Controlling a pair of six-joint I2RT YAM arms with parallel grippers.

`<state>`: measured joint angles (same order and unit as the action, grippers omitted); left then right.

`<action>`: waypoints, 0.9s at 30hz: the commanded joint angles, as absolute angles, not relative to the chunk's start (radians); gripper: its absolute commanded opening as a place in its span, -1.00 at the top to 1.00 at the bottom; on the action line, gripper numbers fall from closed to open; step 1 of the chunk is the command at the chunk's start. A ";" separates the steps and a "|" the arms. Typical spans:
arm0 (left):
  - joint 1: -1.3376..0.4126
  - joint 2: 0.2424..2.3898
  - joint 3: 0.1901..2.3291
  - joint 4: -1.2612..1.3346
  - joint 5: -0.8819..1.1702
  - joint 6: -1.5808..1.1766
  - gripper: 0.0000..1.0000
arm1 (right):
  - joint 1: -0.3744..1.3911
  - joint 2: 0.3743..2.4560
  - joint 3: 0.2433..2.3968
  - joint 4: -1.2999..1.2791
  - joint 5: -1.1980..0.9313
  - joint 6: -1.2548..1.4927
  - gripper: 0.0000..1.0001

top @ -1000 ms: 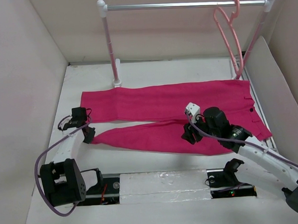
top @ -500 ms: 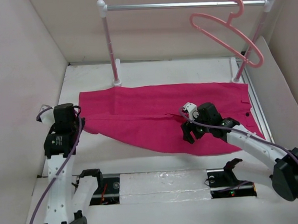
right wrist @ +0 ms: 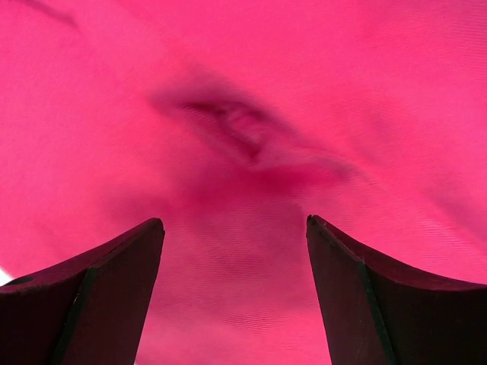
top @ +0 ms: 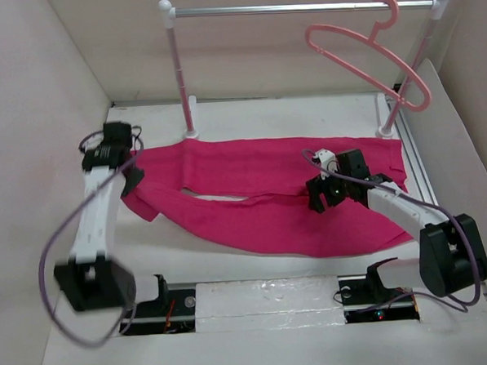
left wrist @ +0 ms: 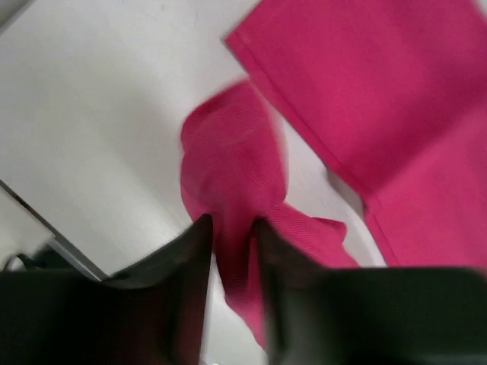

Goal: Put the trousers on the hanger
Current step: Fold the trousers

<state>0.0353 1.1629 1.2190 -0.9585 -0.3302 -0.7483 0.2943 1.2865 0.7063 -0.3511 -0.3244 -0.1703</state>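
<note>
The magenta trousers (top: 259, 169) lie spread across the middle of the table, waist to the right and legs to the left. My left gripper (top: 134, 177) is at the far left, shut on the end of the nearer leg. In the left wrist view the gripper (left wrist: 232, 225) pinches a bunched fold of the trousers (left wrist: 365, 91) well above the white table. My right gripper (top: 324, 198) hovers open over the middle of the trousers. In the right wrist view its jaws (right wrist: 234, 222) stand wide apart over the trousers (right wrist: 251, 99), holding nothing. The pale-pink hanger (top: 359, 55) hangs by its hook from the rail at the back right.
A white-and-silver garment rail (top: 300, 8) spans the back on two posts (top: 181, 79). White walls (top: 36, 120) close in the left, right and back. A slanted white panel (top: 445, 131) stands at the right. The arm bases (top: 266, 300) sit along the near edge.
My left gripper has closed on the leg end and carried it toward the back left. The right gripper has opened and shifted right and back. The hanger has swung round on the rail.
</note>
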 commanded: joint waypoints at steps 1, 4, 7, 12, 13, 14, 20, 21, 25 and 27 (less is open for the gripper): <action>0.044 1.607 1.441 -0.819 -0.444 -0.580 0.38 | 0.267 1.282 0.807 -0.314 -0.359 -0.210 -0.63; 0.015 1.892 1.809 -0.964 -0.538 -0.535 -0.88 | 0.296 1.226 0.836 -0.350 -0.324 -0.216 -0.64; 0.005 1.878 1.941 -0.968 -0.511 -0.509 -0.98 | 0.382 1.175 0.824 -0.382 -0.273 -0.213 -0.64; 0.041 1.524 1.519 -0.767 -0.422 -0.558 -0.67 | 0.543 1.059 0.764 -0.374 -0.230 -0.164 0.28; 0.055 1.456 1.440 -0.737 -0.393 -0.612 -0.33 | 0.589 1.043 0.758 -0.379 -0.219 -0.157 0.61; 0.069 1.392 1.282 -0.686 -0.374 -0.641 0.49 | 0.609 1.028 0.753 -0.386 -0.212 -0.155 0.94; 0.080 0.980 0.846 -0.586 -0.195 -0.921 1.00 | 0.660 0.957 0.755 -0.439 -0.193 -0.185 1.00; 0.080 0.944 0.803 -0.584 -0.152 -0.961 1.00 | 0.660 0.954 0.758 -0.446 -0.193 -0.186 1.00; 0.080 0.925 0.605 -0.531 -0.110 -1.124 0.66 | 0.660 0.957 0.772 -0.460 -0.193 -0.189 1.00; 0.080 0.945 0.571 -0.499 -0.127 -1.192 0.53 | 0.660 0.960 0.785 -0.486 -0.192 -0.195 1.00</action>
